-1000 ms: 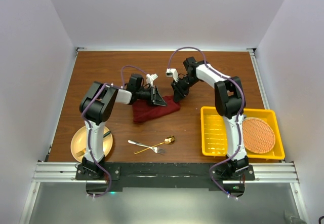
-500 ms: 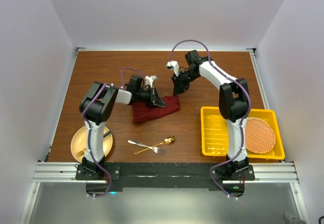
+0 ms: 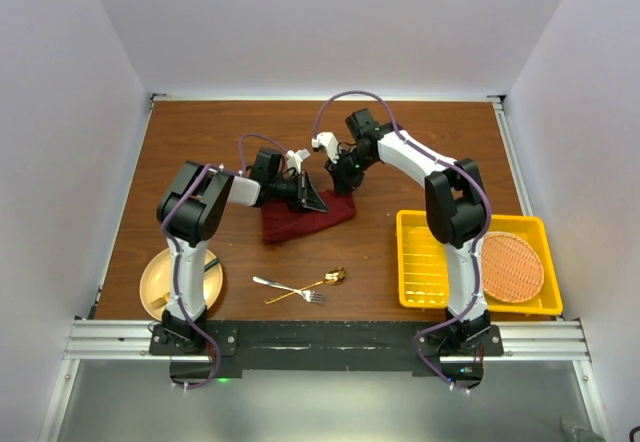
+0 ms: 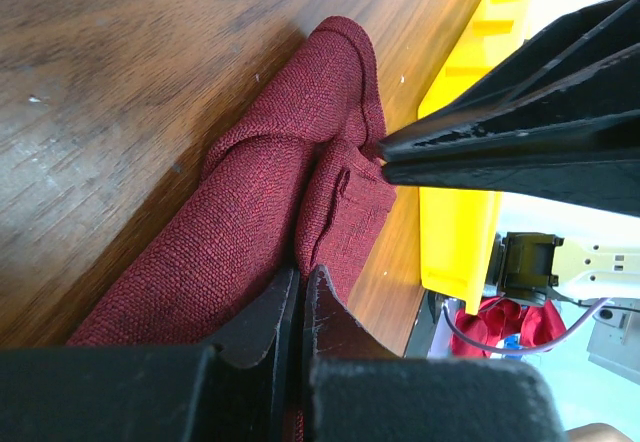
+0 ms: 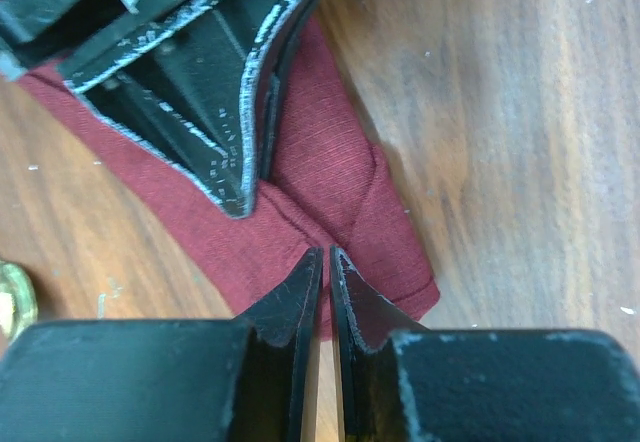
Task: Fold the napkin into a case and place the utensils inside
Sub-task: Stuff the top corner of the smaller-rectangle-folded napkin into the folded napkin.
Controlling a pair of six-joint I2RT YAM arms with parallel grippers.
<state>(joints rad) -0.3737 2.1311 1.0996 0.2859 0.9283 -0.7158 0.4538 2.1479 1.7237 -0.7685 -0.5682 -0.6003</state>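
Note:
The maroon napkin point(image 3: 300, 222) lies bunched and partly folded at mid-table. My left gripper point(image 3: 322, 202) lies low over it, shut on a raised fold of the cloth point(image 4: 260, 182), which runs in between the closed tips point(image 4: 303, 274). My right gripper point(image 3: 340, 180) points down at the napkin's far right part. Its jaws are pressed almost together point(image 5: 325, 254) just above a crease in the napkin point(image 5: 340, 172), with nothing between them. The silver fork point(image 3: 265, 282) and gold spoon point(image 3: 335, 276) lie crossed on the wood nearer the arms' bases.
A yellow tray point(image 3: 420, 262) stands at the right with a round orange woven mat point(image 3: 512, 265) in it. A tan plate point(image 3: 160, 284) with dark-handled cutlery sits at the near left. White walls close in the table.
The right arm rose a little and turned slightly, staying over the napkin's right part, and its jaws narrowed. The left gripper and napkin stayed put.

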